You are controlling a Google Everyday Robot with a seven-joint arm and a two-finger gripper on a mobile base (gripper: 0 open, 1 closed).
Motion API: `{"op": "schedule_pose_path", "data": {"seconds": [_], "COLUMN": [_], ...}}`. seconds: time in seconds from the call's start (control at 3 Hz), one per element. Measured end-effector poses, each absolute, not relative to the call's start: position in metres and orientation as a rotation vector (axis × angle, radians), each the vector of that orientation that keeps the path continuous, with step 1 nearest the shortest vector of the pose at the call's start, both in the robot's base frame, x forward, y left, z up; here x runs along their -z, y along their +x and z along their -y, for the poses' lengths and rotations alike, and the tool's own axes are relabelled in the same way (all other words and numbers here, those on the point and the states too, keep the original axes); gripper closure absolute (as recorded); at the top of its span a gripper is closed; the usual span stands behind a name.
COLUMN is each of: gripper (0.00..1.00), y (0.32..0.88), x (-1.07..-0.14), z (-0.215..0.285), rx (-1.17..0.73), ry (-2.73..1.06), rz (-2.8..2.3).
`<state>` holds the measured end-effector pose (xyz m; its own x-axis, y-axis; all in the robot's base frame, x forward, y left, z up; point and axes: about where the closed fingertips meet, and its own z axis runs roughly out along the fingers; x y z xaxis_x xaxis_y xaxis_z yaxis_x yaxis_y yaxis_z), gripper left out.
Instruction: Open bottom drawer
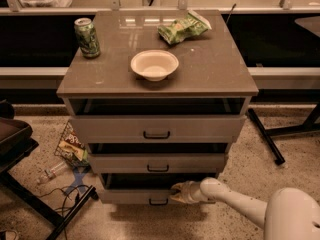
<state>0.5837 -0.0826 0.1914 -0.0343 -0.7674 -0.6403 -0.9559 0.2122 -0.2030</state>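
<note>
Reaching in from the lower right, the pincer point(179, 192) rests at the top edge of the bottom drawer point(129, 196) (lowest of three, partly pulled out), just above its black handle point(158, 202). Whether it grips anything cannot be told. On the surface point(215, 71) above stand a bowl point(154, 64) and a can point(87, 37).

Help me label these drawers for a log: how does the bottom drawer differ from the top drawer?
The bottom drawer has a shorter, narrower front than the top drawer. The pincer rests at the bottom drawer's upper edge, just right of its handle; nothing touches the top drawer. Both have grey fronts, a small black bar handle and a dark gap above.
</note>
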Motion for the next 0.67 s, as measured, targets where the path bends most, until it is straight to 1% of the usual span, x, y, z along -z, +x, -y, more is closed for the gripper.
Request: {"op": "schedule_pose_path", "data": {"seconds": [0.33, 0.67], "gripper": [1.00, 1.00], "y": [0.5620, 0.5621], "x": [-0.1917, -0.1917], "z": [0.0902, 0.0893], "rx": [-0.389, -0.389], "ry": [-1.595, -1.595], "rz": [-1.863, -1.863]}}
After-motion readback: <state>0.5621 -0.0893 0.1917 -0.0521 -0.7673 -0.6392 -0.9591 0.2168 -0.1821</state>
